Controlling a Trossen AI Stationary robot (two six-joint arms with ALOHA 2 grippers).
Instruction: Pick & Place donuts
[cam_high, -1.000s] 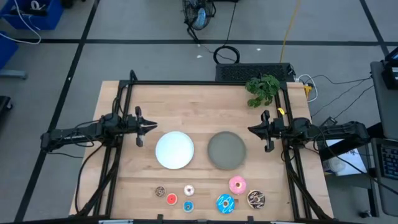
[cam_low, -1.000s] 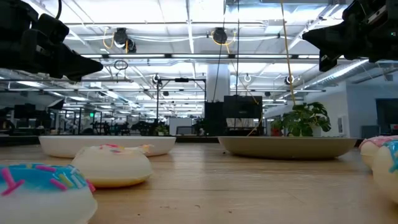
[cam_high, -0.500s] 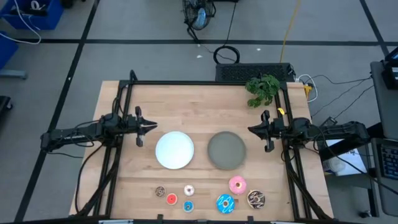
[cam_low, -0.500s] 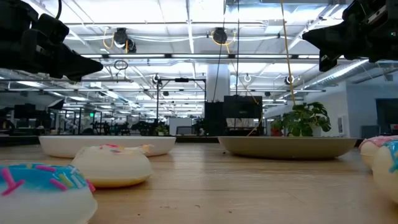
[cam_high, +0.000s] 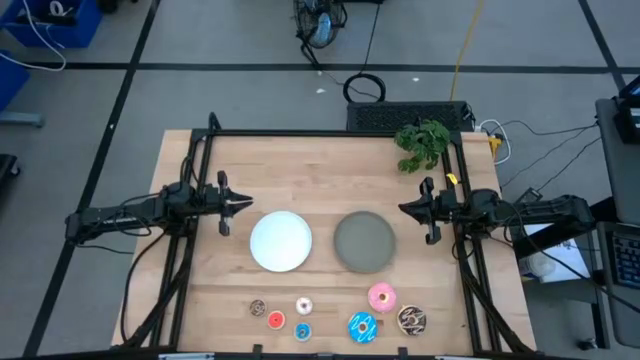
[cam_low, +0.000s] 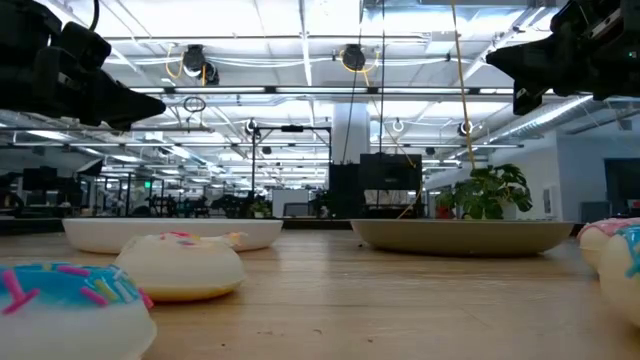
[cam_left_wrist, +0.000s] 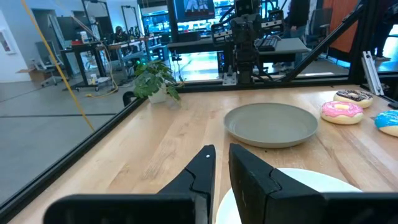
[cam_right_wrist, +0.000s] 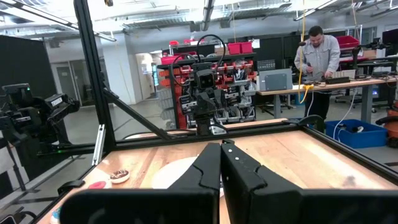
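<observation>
- The surface (cam_high: 320, 165) carries everything; the white plate (cam_high: 280, 241) at its middle serves as landmark.
- Arms wait at either side, likely a start pose that leaves the middle free for reaching: the left hand (cam_high: 243, 204) hovers just beside the plate's far-left rim, fingers a narrow slit apart, pinching nothing. The right hand (cam_high: 405, 209) hangs past the grey plate (cam_high: 364, 241), pressed together, empty.
- The grey plate sits just right of the white one; both are bare, probably the drop spots.
- A plant (cam_high: 422, 144) stands far right, behind the plates.
- The donuts (cam_high: 340, 313) lie in a loose row in front of the plates, small ones below the white plate, larger ones to their right; none moved yet.
</observation>
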